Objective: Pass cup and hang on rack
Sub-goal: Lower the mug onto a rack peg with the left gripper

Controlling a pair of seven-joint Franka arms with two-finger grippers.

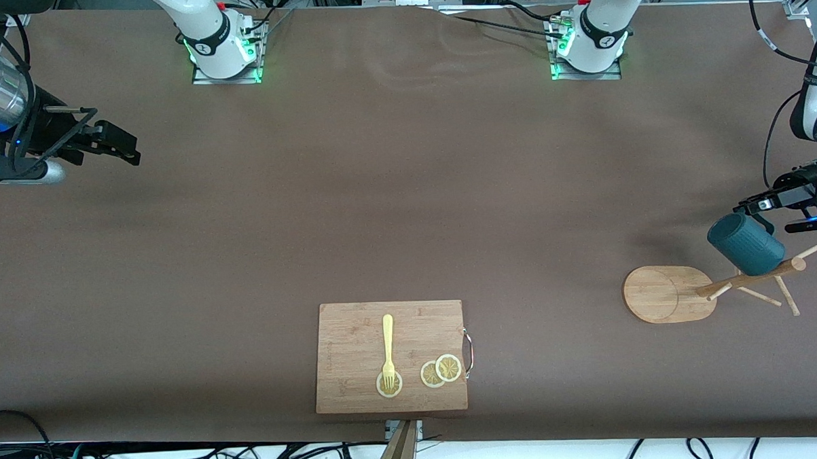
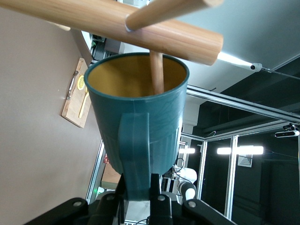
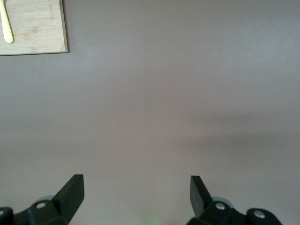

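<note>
Cup (image 1: pixel 749 243) hangs tilted in my left claw (image 1: pixel 761 205), clamped on its handle, over the rack (image 1: pixel 669 294) at the left arm's end of the surface. Rigid, probably light and breakable; handle is the sound hold. Left wrist view alone shows a peg (image 2: pixel 157 72) entering the cup's mouth. Right claw (image 1: pixel 116 141) waits, spread wide and empty, over bare surface (image 3: pixel 164 103).
</note>
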